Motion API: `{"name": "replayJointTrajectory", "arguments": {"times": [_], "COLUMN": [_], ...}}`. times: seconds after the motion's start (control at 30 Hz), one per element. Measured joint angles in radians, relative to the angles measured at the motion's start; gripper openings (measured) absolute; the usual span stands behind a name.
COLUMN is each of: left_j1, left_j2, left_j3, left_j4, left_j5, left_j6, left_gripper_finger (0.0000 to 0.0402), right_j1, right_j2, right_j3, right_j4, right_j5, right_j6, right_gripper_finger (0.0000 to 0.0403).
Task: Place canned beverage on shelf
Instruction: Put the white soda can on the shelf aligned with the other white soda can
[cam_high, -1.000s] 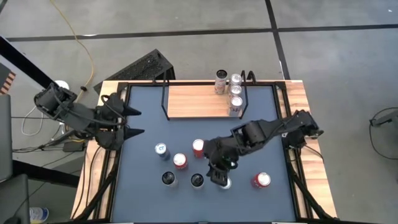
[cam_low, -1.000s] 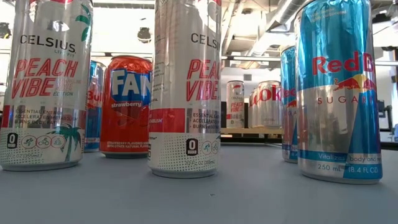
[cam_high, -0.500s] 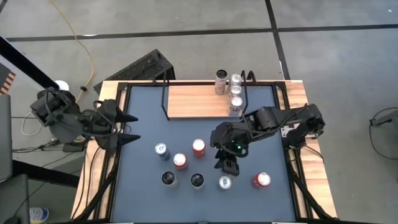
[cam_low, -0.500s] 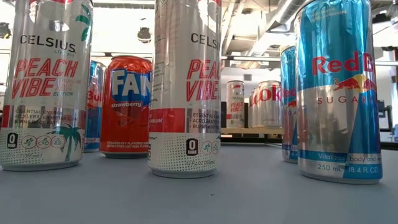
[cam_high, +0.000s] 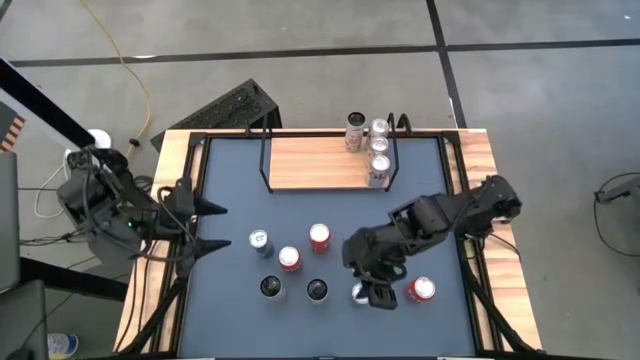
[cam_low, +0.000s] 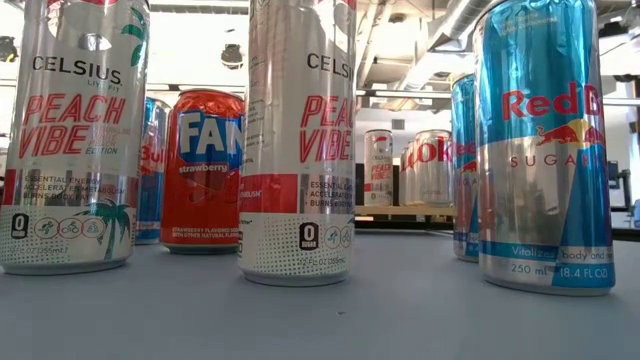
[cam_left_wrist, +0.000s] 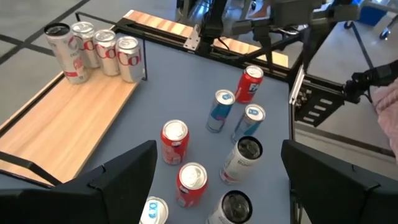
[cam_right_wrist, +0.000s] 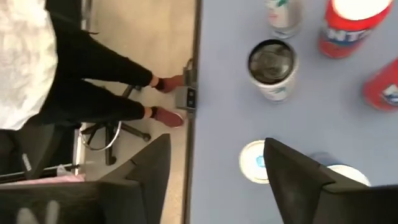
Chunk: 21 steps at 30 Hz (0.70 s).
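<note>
Several canned beverages stand upright on the grey table top. Among them are a slim blue can (cam_high: 360, 293), red cans (cam_high: 319, 237) (cam_high: 420, 290) and two tall white ones (cam_low: 297, 140). The shelf (cam_high: 320, 162), a light-wood board with a black wire frame, stands at the table's far side. It carries several cans (cam_high: 376, 150) at its right end. My right gripper (cam_right_wrist: 216, 142) hangs open over the near cans. The blue can's top (cam_right_wrist: 257, 160) shows between its fingers, which touch nothing. My left gripper (cam_high: 208, 228) is open over the table's left edge.
A person's legs and a chair base (cam_right_wrist: 112, 99) show just beyond the table's near edge (cam_right_wrist: 194, 93). Black rails (cam_high: 455, 170) run along the table's sides. A dark-topped can (cam_right_wrist: 272, 65) stands near my right gripper. Bare table lies between the cans and the shelf.
My right gripper first drew back toward the far side. It then swung toward the near edge and a little right, ending over the blue can. My left arm has swung toward the near edge along the table's left side. No can has moved.
</note>
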Motion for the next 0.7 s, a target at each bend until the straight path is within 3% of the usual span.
{"name": "replayJointTrajectory", "arguments": {"times": [0.17,0.7], "left_j1": [0.001,0.001], "left_j2": [0.001,0.001], "left_j3": [0.000,0.000], "left_j4": [0.006,0.007], "left_j5": [-0.008,-0.006], "left_j6": [-0.007,-0.027], "left_gripper_finger": [0.0332,0.0332], "right_j1": [0.022,0.024], "right_j2": [0.000,0.000], "right_j3": [0.000,0.000], "right_j4": [-0.002,0.057], "right_j5": [0.035,-0.025], "right_j6": [0.021,0.085], "right_gripper_finger": [0.0269,0.0270]}}
